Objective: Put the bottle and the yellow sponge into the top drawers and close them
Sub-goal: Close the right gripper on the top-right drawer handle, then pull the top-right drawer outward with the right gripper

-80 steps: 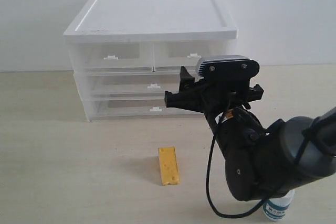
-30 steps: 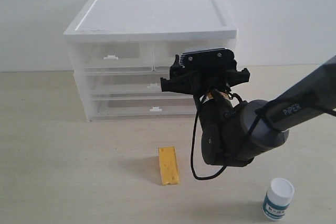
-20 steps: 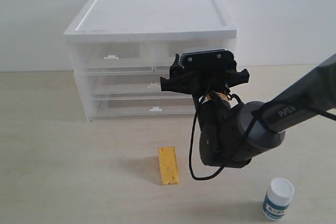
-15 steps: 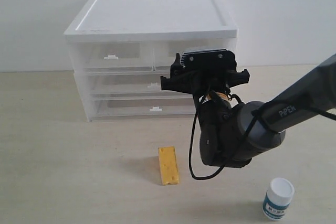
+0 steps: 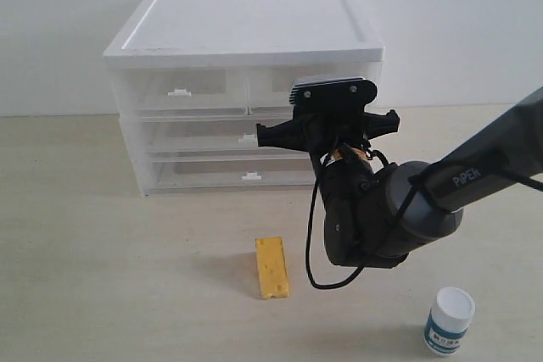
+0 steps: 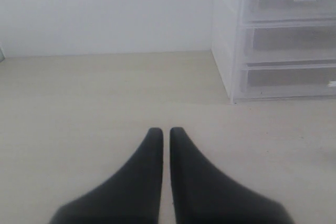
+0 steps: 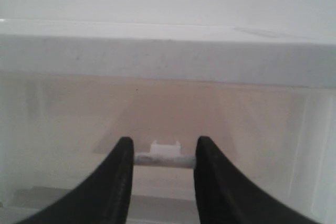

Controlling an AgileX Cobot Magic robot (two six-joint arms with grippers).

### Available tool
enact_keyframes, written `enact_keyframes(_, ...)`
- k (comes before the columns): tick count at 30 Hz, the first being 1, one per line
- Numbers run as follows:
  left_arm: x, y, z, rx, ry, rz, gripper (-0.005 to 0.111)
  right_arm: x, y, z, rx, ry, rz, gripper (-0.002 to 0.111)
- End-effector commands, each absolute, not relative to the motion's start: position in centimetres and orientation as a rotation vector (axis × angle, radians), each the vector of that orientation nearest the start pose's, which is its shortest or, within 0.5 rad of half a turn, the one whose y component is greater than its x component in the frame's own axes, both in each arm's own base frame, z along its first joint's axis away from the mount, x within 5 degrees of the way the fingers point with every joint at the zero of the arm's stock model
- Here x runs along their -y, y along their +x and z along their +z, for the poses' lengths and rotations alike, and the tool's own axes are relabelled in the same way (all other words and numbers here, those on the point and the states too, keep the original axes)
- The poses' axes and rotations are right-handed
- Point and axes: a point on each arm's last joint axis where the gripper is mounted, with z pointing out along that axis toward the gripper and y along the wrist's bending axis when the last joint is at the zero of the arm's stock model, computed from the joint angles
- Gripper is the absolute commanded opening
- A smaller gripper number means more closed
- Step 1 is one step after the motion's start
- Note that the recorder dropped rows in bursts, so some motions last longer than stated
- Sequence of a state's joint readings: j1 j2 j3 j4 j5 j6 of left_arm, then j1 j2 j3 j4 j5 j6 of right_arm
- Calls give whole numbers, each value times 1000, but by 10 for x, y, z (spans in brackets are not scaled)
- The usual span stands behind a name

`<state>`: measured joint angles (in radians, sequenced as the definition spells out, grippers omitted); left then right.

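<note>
bottle: small squat white-capped bottle (image 5: 450, 321) with a teal label, upright on the pale table (image 5: 102, 277), well in front of the white-topped clear plastic drawer unit (image 5: 246, 27), off its right corner.
yellow sponge: narrow pitted yellow sponge (image 5: 272, 268) block, flat on the table before the unit's middle.
top drawers: both half-width translucent top drawers (image 5: 178, 91) look pushed in.
right gripper: your right gripper (image 7: 164, 145) is at the unit's upper right drawer, jaws narrowed onto its small white clip handle (image 7: 165, 155), a finger against each end.
left gripper: your left gripper (image 6: 164, 132) is well above the table, unit's corner in sight, jaws pressed together, holding nothing.
</note>
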<state>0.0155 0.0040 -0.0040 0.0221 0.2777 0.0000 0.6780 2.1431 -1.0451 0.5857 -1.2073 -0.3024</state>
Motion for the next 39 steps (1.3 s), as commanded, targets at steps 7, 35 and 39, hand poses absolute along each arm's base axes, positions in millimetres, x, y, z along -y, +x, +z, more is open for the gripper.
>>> enact_keyframes(7, -1, 55, 189, -1754, -7, 29, 4, -232, 341, 156, -1545, -28, 45, 0)
enact_keyframes(35, -1, 55, 189, -1754, -7, 29, 4, -233, 240, 175, -1612, -64, 117, 8)
enact_keyframes(39, -1, 55, 189, -1754, -7, 29, 4, -230, 241, 173, -1635, -27, 105, 47)
